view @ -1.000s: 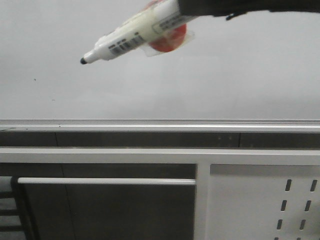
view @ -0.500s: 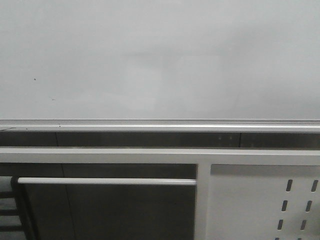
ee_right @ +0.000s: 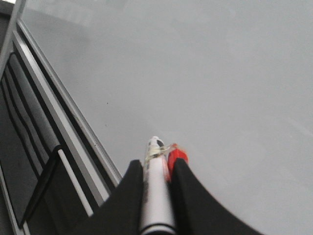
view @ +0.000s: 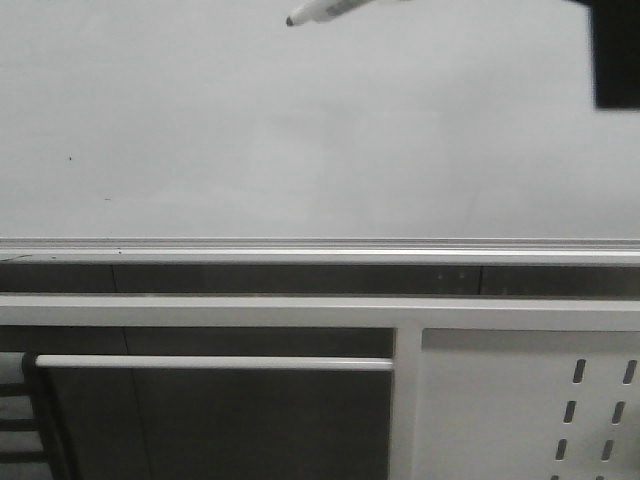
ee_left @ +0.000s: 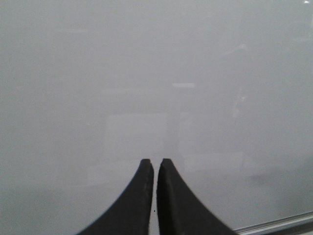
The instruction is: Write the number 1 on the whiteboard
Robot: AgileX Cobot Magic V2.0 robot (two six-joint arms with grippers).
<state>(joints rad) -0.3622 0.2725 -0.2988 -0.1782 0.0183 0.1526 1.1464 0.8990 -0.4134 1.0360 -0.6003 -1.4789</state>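
Nearest to the robot stands the white metal frame [view: 500, 400] with slotted holes, and behind it the dark gap under the board. Above it runs one silver rail [view: 320, 248], the lower edge of the whiteboard [view: 300, 150], which fills the far part of the scene.

The board is bare: I see only a few small dark specks on it, and no number 1 is drawn in any view. I judge that the writing has not begun.

There is one marker [ee_right: 157, 191], white, with its dark tip pointing to the left near the top edge of the front view. The right gripper [ee_right: 157, 169] is clamped on its barrel, the two fingers on either side. A red piece [ee_right: 177, 155] is bound beside the barrel, with what looks like tape; probably it keeps the marker from slipping when the tip presses the board. The tip seems near the board, but I cannot tell if it touches it.

The left gripper [ee_left: 155, 164] holds nothing. Its two fingers are almost together, with only a thin slit between them, and they face the plain board. I think it waits aside, because one arm is enough for one stroke.

Counted: one board, one marker, two grippers, no stroke.
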